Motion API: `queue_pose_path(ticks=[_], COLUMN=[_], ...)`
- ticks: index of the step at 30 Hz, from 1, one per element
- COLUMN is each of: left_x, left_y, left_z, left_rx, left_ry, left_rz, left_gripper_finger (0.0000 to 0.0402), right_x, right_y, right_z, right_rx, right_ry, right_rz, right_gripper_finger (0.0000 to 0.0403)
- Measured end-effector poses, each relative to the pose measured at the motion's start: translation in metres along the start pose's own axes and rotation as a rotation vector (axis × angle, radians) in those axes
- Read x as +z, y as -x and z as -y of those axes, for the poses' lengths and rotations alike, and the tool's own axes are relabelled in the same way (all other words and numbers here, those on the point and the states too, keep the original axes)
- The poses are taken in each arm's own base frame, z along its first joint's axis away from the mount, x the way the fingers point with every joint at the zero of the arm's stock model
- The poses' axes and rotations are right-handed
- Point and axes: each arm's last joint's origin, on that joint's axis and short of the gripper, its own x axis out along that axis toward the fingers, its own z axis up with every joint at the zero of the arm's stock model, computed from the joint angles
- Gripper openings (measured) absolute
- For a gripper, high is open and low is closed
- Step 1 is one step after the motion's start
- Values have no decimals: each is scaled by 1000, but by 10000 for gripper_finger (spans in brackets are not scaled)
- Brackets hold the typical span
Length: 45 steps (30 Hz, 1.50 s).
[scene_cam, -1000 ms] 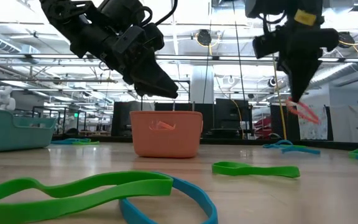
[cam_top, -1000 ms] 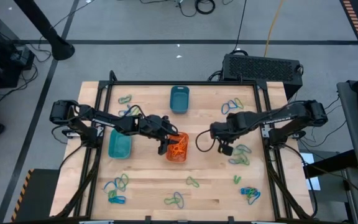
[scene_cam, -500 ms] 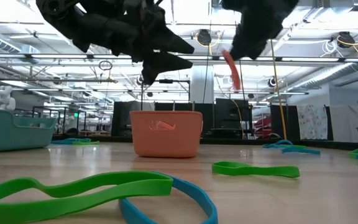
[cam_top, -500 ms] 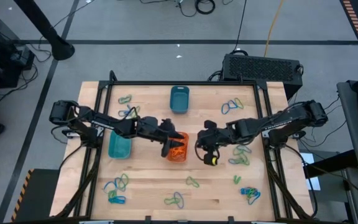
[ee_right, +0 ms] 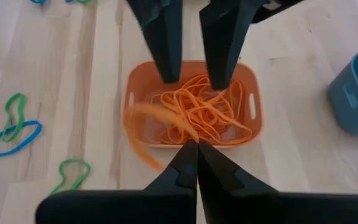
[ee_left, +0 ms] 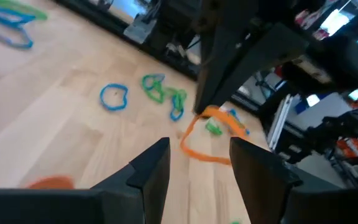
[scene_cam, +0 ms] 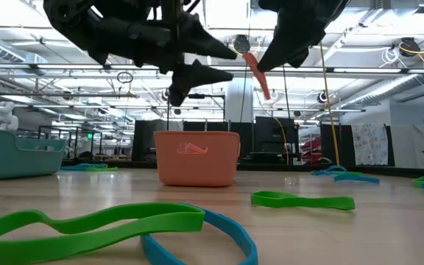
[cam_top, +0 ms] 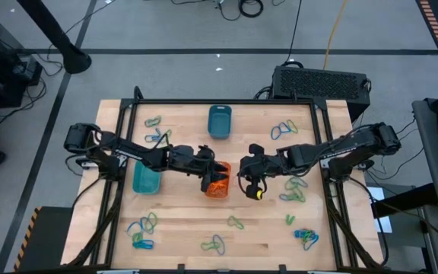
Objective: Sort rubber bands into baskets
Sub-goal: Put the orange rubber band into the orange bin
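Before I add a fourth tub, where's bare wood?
Free: the strip between the lighter turquoise plastic tub and the small dark teal tub. Crowded: around the orange tub, where both claws meet; bands litter the right side.

Both arms reach inward: left gripper jaws parted, right gripper jaws closed.

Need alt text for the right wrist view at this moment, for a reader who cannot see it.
The right claw, shut on an orange rubber band, hangs above the orange basket, which holds a tangle of orange bands. The left claw reaches in open from the far side above the same basket. Green and blue bands lie on the wooden table beside it, and a blue basket shows at the edge.
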Motion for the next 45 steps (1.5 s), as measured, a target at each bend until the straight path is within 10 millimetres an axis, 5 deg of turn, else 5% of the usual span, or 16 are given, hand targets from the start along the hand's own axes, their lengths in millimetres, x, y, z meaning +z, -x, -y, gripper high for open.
queue_pose_path(ticks=[35,45], left_x=[-12,-12], left_y=[-43,-43], left_z=[-7,-8], left_rx=[-108,-104], left_ry=[-10,-65], left_rz=[3,0], left_gripper_finger=[169,12], right_x=[-1,-1], right_y=[-2,-2], right_z=[15,15], right_rx=[-43,-36], right_ry=[-28,-3], right_rz=[-39,-39], right_gripper_finger=[0,0])
